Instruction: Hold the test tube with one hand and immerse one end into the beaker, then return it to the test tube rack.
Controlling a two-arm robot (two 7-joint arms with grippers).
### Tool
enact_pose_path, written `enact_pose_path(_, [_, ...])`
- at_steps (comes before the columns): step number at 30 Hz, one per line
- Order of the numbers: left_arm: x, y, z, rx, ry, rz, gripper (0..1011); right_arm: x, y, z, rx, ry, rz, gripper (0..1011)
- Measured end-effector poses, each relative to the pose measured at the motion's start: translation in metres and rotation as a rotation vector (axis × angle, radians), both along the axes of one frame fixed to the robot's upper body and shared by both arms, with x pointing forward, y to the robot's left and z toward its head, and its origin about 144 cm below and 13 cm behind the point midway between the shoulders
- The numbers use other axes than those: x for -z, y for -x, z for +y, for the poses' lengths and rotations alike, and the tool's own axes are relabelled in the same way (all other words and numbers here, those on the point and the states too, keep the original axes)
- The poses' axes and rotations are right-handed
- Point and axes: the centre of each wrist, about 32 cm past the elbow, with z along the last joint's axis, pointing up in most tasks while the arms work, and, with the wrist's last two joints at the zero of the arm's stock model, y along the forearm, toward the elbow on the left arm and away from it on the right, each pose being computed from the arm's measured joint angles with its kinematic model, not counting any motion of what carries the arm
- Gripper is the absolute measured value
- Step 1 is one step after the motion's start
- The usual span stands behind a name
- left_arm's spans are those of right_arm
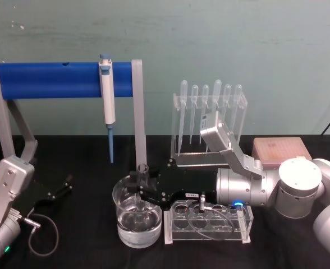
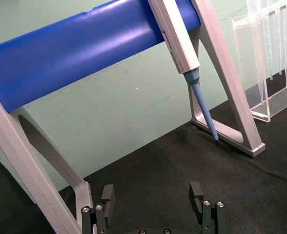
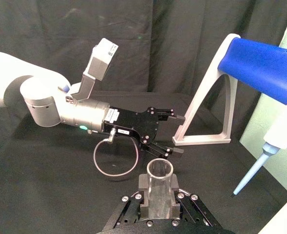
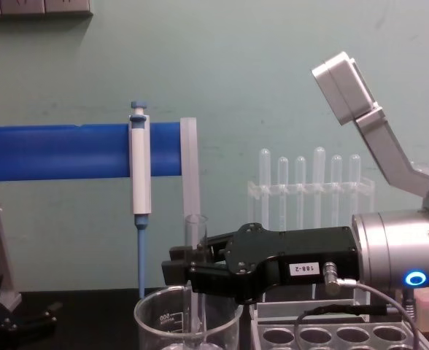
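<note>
The test tube (image 4: 195, 248) stands upright, and my right gripper (image 4: 179, 273) is shut on its middle from the right. Its lower end reaches below the rim of the beaker (image 4: 160, 319), inside the glass. In the head view the test tube (image 1: 142, 171) rises over the beaker (image 1: 125, 227), with the right gripper (image 1: 141, 189) above the beaker's far side. The right wrist view looks down at the tube's open rim (image 3: 159, 170) between the fingers. My left gripper (image 1: 63, 188) rests open at the table's left, and its fingers (image 2: 108, 195) have nothing between them.
A blue bar on grey legs (image 1: 53, 79) carries a white-and-blue pipettor (image 1: 107, 95) behind the beaker. A clear rack of plastic pipettes (image 1: 210, 112) stands at the back. A clear tube rack (image 1: 207, 221) lies right of the beaker, and a pink box (image 1: 280, 148) sits far right.
</note>
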Motion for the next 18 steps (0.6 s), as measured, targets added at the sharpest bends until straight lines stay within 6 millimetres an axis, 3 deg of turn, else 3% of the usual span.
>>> enact_pose_path(18, [0.0000, 0.0000, 0.0000, 0.000, 0.000, 0.000, 1000, 0.0000, 0.0000, 0.0000, 0.000, -0.001, 0.001, 225])
